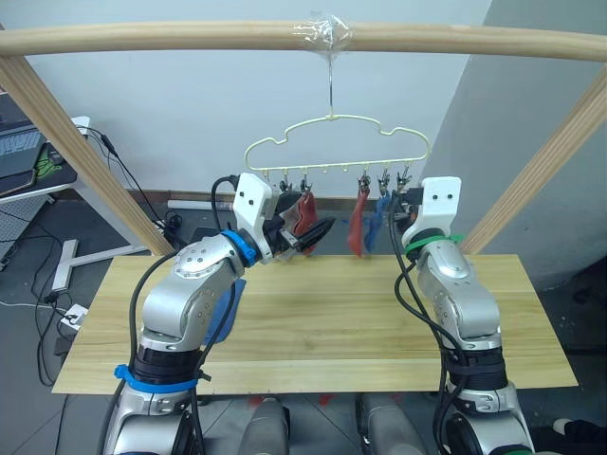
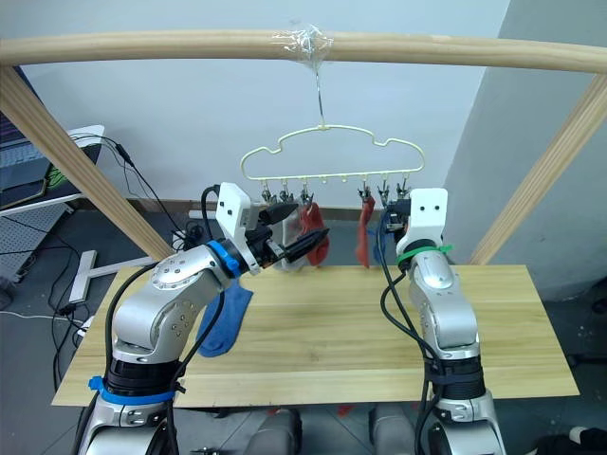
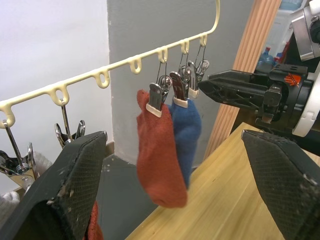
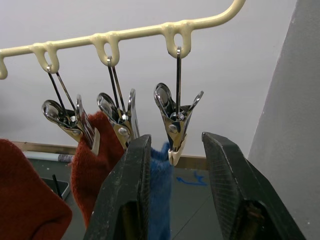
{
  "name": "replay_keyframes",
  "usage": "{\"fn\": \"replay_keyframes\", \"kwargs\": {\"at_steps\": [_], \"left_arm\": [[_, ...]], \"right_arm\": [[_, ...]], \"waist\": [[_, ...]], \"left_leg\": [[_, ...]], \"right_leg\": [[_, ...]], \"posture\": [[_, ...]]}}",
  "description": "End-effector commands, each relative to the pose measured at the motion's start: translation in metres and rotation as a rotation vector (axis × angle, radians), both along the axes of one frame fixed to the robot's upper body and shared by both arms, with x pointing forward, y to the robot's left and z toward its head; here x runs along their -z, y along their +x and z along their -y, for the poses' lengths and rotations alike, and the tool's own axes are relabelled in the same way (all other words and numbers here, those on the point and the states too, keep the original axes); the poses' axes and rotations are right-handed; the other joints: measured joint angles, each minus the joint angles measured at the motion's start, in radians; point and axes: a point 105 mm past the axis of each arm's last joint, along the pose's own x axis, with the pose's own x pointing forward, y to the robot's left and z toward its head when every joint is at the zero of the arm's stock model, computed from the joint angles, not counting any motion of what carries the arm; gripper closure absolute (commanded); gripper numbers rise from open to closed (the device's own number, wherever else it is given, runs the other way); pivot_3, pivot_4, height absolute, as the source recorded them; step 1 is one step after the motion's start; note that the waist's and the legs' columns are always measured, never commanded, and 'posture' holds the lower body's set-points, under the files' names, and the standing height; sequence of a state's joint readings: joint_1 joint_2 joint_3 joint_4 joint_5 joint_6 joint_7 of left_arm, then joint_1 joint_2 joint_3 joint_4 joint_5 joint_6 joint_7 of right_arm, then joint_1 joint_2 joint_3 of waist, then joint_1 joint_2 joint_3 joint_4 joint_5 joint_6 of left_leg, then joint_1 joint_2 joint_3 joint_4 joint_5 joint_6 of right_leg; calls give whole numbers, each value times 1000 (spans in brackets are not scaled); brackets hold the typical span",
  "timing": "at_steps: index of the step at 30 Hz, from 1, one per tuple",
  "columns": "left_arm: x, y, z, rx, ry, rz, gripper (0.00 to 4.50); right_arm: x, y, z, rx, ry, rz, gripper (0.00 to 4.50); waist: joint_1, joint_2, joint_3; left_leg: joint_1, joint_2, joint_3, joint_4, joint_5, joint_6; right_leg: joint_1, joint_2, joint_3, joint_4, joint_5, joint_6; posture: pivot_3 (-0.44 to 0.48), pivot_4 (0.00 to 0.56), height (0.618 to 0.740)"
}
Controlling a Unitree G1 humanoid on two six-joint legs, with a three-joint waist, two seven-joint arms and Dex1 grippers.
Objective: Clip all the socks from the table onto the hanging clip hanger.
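Risk first: we judge that the right gripper (image 4: 172, 192), its fingers parted and empty with the outermost empty clip (image 4: 175, 125) hanging between them, could knock that clip or set the clip hanger (image 1: 332, 142) swinging on its hook, which might shake loose what is already pinned. Our left gripper (image 3: 180, 180) is spread wide and holds nothing, raised near the hanger's left clips; a careless sweep there could drag off the rust-red sock (image 2: 315, 232) hanging just beside it.

On the right side a second rust-red sock (image 3: 159, 150) and a blue sock (image 3: 185, 135) hang from neighbouring clips, touching each other. A pale sock seems clipped at the far left, though we cannot tell for sure. One blue sock (image 2: 223, 322) lies on the table (image 1: 332, 332), partly hidden under our left arm, so the job is not finished.

The tabletop is light wood planking. The hanger hangs from a taped spot on a round wooden pole frame (image 1: 190, 38). Behind are a pale wall, cables on a dark floor, and a side desk to our left.
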State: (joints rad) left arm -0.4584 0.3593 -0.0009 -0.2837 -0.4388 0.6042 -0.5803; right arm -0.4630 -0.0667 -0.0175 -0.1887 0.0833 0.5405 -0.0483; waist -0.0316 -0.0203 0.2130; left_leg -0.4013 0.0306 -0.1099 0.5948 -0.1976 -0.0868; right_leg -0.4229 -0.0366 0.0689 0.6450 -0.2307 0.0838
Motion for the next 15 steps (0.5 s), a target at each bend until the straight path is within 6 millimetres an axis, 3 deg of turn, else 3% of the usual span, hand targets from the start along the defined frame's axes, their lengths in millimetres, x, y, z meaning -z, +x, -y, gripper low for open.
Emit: {"fn": "replay_keyframes", "kwargs": {"at_steps": [1,15], "left_arm": [[-19,-7,4,27,-16,65,0],[-36,-10,14,107,-27,66,0]], "right_arm": [[-18,5,2,11,-14,56,2835],[-31,22,-15,-73,-21,75,2835]], "waist": [[0,0,0],[2,0,0]], "left_leg": [[0,0,0,0,0,0],[0,0,-1,1,0,0]], "right_leg": [[0,0,0,0,0,0],[1,0,-1,1,3,-4]], "posture": [[113,148,740],[117,154,740]]}}
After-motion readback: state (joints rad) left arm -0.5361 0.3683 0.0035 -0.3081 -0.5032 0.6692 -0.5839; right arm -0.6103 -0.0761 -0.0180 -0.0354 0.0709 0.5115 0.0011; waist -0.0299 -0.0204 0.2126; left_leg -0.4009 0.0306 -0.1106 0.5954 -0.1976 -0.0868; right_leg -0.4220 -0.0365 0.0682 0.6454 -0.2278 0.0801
